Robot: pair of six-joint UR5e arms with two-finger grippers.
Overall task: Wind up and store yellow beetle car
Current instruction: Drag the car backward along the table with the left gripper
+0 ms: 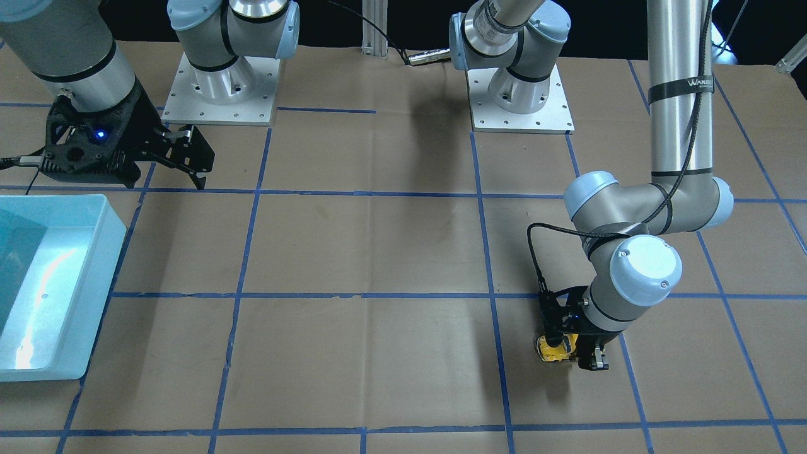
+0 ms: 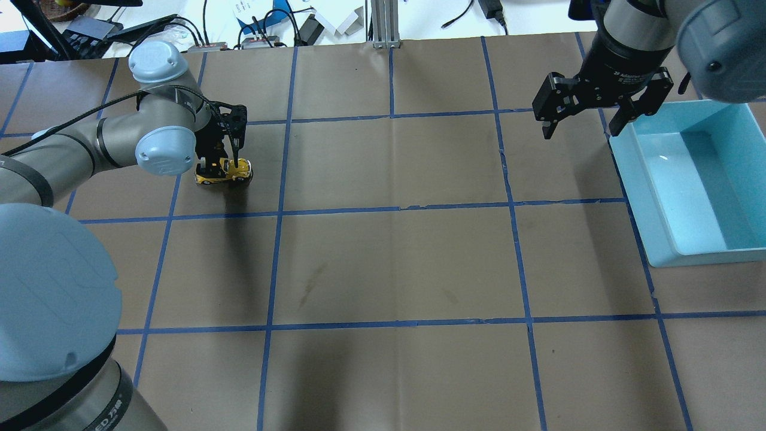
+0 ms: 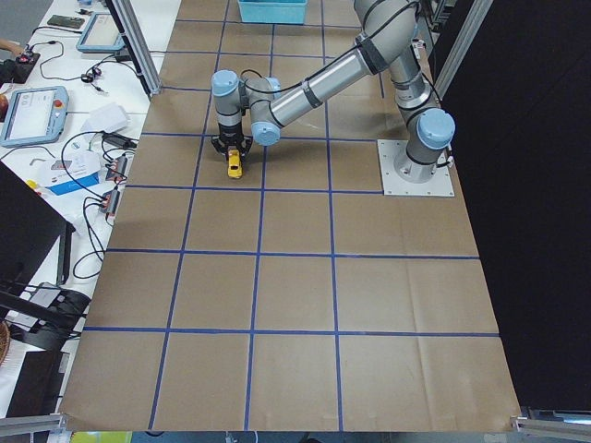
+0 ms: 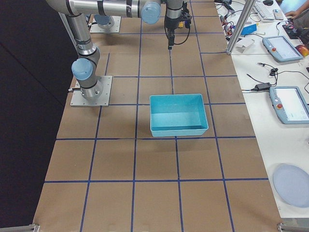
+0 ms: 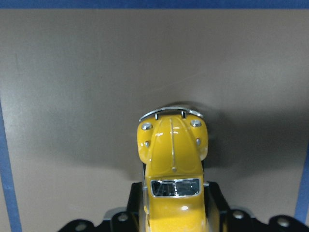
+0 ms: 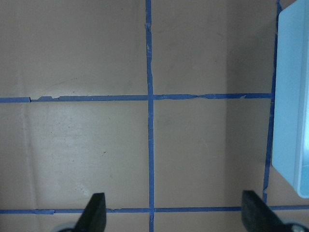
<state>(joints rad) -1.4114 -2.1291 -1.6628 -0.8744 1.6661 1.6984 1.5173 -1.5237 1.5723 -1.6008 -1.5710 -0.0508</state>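
Observation:
The yellow beetle car (image 2: pixel 222 172) stands on its wheels on the brown paper at the table's far left; it also shows in the front view (image 1: pixel 553 350) and the left side view (image 3: pixel 235 165). My left gripper (image 2: pixel 221 163) reaches straight down and is shut on the car's body. In the left wrist view the car (image 5: pixel 173 159) sits between the fingers (image 5: pixel 215 203), its bonnet and silver bumper pointing away. My right gripper (image 2: pixel 580 129) is open and empty, held above the table just left of the blue bin (image 2: pixel 634 179).
The light blue bin (image 1: pixel 94 252) is empty and stands at the table's right side; its edge shows in the right wrist view (image 6: pixel 289 96). Blue tape lines grid the brown paper. Both arm bases (image 1: pixel 220 88) sit on plates at the robot's side.

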